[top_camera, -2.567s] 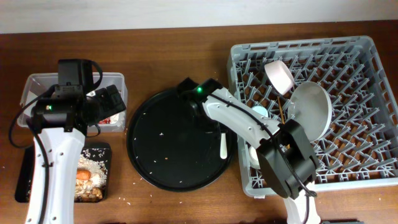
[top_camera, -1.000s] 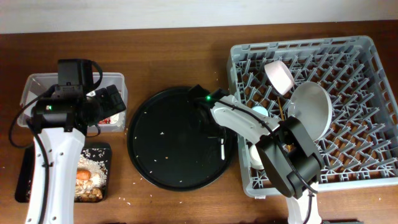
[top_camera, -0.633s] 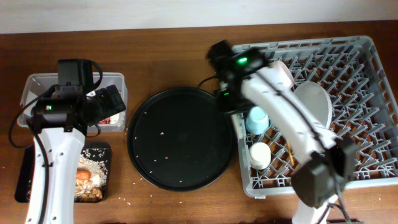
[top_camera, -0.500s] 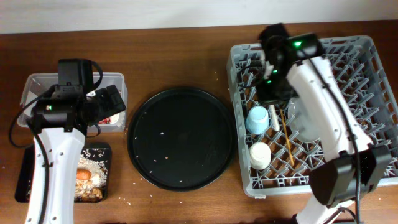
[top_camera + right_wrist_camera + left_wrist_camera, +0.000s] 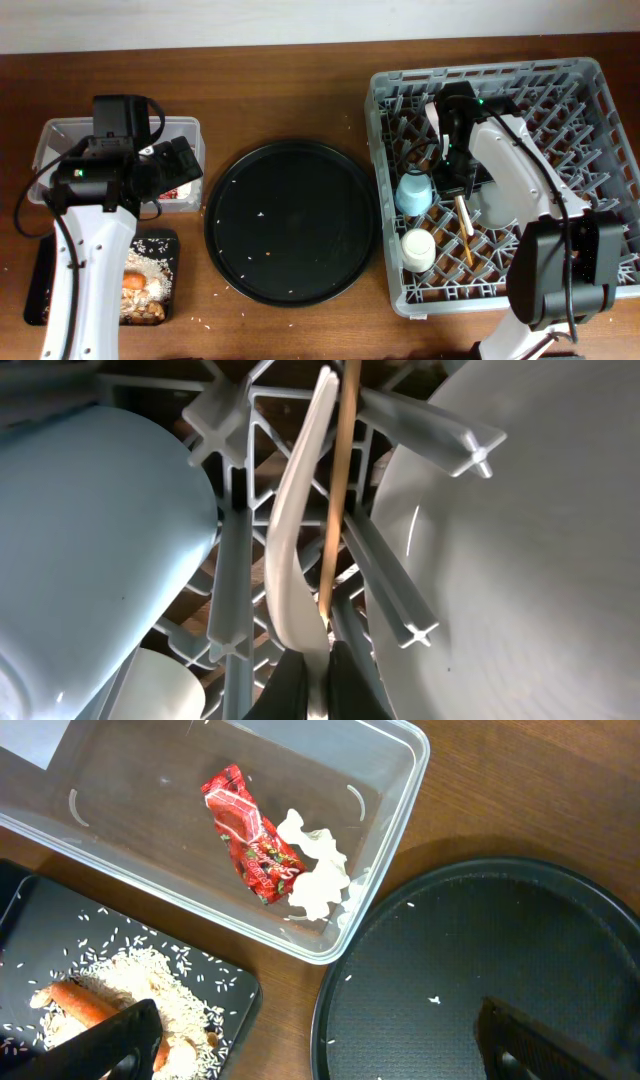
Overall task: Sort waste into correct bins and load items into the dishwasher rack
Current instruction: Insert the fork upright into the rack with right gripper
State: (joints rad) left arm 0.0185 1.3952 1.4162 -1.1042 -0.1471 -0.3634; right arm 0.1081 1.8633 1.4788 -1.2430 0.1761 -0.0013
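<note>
In the rack: right gripper pinches fork.
Fork: likely light, stiff, slick; grip the handle.
Left gripper: spread, empty.

I note the right gripper sits in a tight slot of the dishwasher rack: light blue cup crowding one side, round white plate the other, grey pegs between. The white fork in its closed fingers and a wooden stick fill the gap. The rack's far right rows are partly covered by my right arm. The round black tray offers broad free passage.
</note>
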